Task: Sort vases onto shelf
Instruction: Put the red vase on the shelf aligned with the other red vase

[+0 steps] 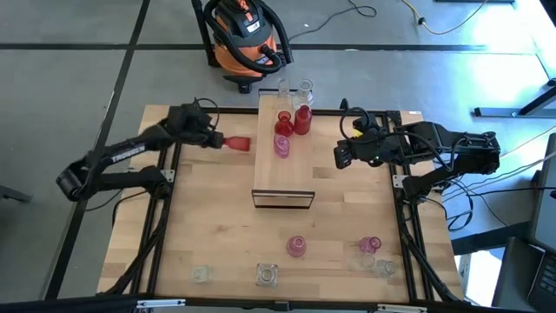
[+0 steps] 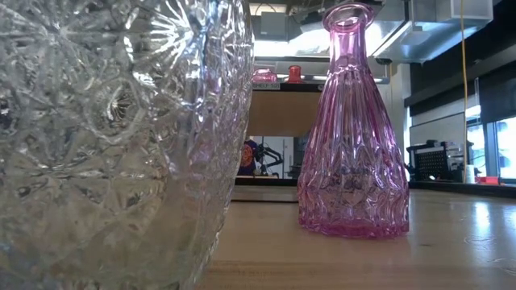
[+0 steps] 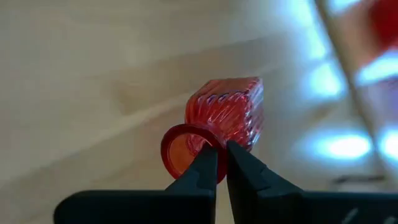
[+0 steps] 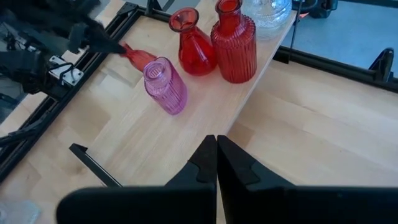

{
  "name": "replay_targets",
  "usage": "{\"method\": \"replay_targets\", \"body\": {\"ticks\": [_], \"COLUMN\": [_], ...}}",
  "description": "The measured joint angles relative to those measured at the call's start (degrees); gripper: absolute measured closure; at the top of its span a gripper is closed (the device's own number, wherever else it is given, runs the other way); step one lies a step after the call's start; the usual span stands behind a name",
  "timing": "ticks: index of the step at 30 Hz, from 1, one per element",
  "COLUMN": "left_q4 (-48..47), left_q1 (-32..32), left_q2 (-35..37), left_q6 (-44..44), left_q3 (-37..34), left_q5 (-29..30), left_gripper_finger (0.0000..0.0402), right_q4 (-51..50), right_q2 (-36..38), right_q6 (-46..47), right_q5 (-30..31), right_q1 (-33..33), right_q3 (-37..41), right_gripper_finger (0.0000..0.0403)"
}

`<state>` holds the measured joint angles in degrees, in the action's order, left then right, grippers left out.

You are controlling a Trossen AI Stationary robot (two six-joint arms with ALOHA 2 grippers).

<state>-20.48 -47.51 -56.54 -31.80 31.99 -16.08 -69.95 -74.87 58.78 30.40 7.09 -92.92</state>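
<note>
Left of shelf (image 1: 282,161): left tool (image 3: 216,163) pinching red vase (image 3: 225,117) rim.

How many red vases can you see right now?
3. Two stand on the shelf: a round-bellied red vase and a ribbed red vase. The third red vase is held off the shelf by the left gripper. Others may be hidden.

The left gripper (image 3: 221,163) has its two dark fingers pinched on the rim of a red ribbed vase (image 3: 224,115), which lies tilted over the pale wooden tabletop (image 3: 81,81).
</note>
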Motion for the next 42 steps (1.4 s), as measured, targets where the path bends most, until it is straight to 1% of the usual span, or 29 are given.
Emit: {"method": "replay_targets", "body": {"ticks": [2, 5, 10, 13, 15, 19, 21, 23, 27, 32, 39, 42], "left_q4": [-9.65, -19.53, -35.33, -44.47, -47.16, -48.72, -47.54, -45.93, -42.55, -42.74, -42.87, -42.87], "left_q1": [0.68, 2.06, 8.02, 11.86, 14.87, 20.58, 22.74, 24.22, 25.77, 25.85, 25.86, 25.85], "left_q2": [0.15, -0.27, -5.41, -10.41, -13.84, -19.86, -22.19, -24.04, -26.10, -26.53, -26.53, -26.51], "left_q6": [7.97, 16.90, 28.46, 33.75, 35.71, 38.25, 38.37, 38.35, 38.11, 36.83, 36.86, 36.86], "left_q3": [6.14, 14.75, 26.43, 30.57, 31.66, 31.70, 31.69, 31.71, 31.72, 31.70, 31.70, 31.70], "left_q5": [4.19, 7.35, 14.08, 18.15, 20.58, 26.63, 29.72, 31.61, 32.01, 31.81, 31.56, 30.12], "left_gripper_finger": [0.0395, 0.0395, 0.0395, 0.0395, 0.0395, 0.0395, 0.0393, 0.0386, 0.0374, 0.0373, 0.0367, 0.0361], "right_q4": [0.00, 0.04, 0.30, 1.38, 1.71, 2.79, 2.86, 2.89, 2.97, 2.99, 3.02, 3.02], "right_q2": [0.00, 0.00, 0.00, 0.00, 0.00, 0.00, 0.00, 0.00, 0.00, 0.00, 0.00, 0.00], "right_q6": [-0.80, -1.48, -2.05, -2.07, -2.19, -2.27, -2.22, -2.18, -2.11, -2.05, -2.05, -2.05], "right_q5": [0.16, 1.19, 2.09, 2.13, 2.25, 2.59, 2.39, 1.89, 0.79, -0.01, 0.48, 0.49], "right_q1": [0.00, -0.01, -0.02, -0.02, -0.02, -0.02, 0.00, 0.00, 0.00, 0.02, 0.00, 0.00], "right_q3": [0.00, 0.00, 0.00, 0.00, 0.00, 0.00, 0.00, 0.00, 0.00, 0.00, 0.00, 0.00], "right_gripper_finger": [0.0402, 0.0402, 0.0402, 0.0402, 0.0402, 0.0402, 0.0402, 0.0402, 0.0402, 0.0402, 0.0402, 0.0402]}}
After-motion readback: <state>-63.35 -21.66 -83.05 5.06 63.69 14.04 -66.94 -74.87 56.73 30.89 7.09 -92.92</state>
